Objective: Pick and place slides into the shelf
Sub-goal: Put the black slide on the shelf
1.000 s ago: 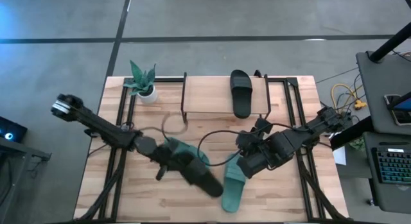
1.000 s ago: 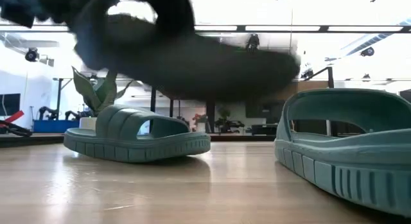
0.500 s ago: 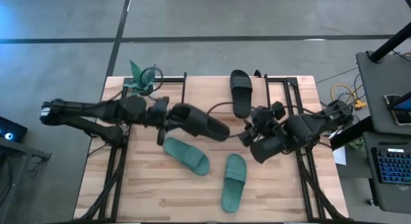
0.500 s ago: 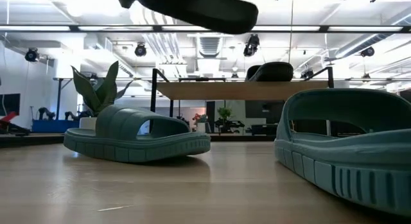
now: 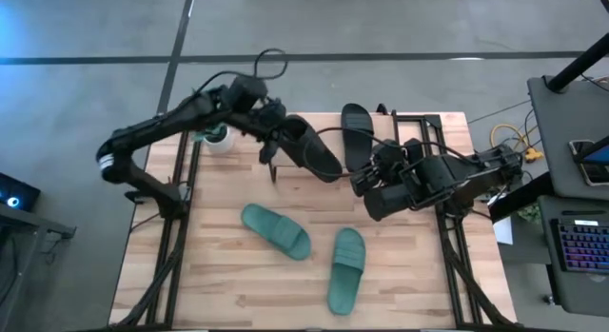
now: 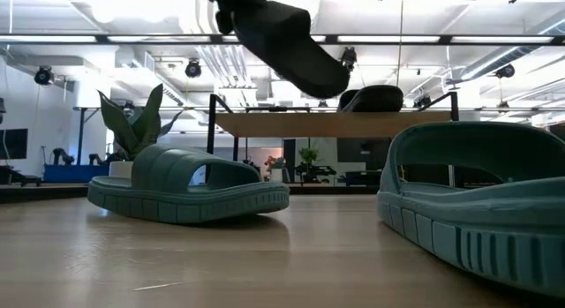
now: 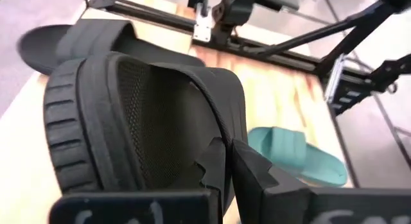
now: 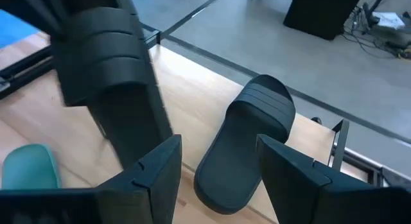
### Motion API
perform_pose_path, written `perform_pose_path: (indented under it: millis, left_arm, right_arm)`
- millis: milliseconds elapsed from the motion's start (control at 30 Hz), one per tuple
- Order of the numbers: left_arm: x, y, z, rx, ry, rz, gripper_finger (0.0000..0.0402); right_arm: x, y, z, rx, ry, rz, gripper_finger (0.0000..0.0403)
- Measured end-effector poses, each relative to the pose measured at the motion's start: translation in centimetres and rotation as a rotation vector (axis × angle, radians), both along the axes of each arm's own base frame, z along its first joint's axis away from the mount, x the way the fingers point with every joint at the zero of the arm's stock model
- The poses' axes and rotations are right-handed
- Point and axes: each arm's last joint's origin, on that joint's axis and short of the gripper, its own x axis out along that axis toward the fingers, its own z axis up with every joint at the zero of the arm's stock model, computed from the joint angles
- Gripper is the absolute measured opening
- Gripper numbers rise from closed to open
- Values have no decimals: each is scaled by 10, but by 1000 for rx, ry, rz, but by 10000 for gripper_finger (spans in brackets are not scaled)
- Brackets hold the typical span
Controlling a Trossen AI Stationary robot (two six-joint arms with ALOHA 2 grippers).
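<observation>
wooden surface (image 5: 219, 265) below, our left tool (image 7: 226, 161) is clamped on a black slide (image 5: 309, 149) over the shelf (image 5: 285, 151); next we lower it beside the placed black slide (image 5: 357, 137). right tool (image 8: 215, 169) gapes empty.

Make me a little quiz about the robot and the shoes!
1. True or false: the left gripper holds a black slide in the air.
2. How many teal slides lie on the table? A) one B) two C) three
3. Fill in: the other black slide lies on top of the ____.

Key: 1 true; 2 B, one and another; 3 shelf. The right gripper is open, empty.
</observation>
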Motion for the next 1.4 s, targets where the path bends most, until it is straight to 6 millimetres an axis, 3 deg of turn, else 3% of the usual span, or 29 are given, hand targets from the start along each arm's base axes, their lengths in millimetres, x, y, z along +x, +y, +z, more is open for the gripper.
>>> perform_pose_path:
  millis: [233, 400, 567, 867, 1400]
  left_arm:
    - [16, 46, 10, 52, 45, 11, 0]
    - [22, 79, 4, -7, 132, -20, 0]
    - [31, 97, -3, -6, 165, -20, 0]
    - [44, 109, -21, 7, 234, 34, 12]
    - [40, 112, -13, 104, 276, 163, 170]
  right_arm:
    - [1, -3, 0, 24, -73, -68, 192]
    - [3, -12, -2, 38, -99, -124, 192]
    - [6, -21, -8, 33, -70, -153, 192]
    - [6, -42, -7, -6, 105, -97, 192]
    - [-16, -88, 13, 0, 113, -171, 192]
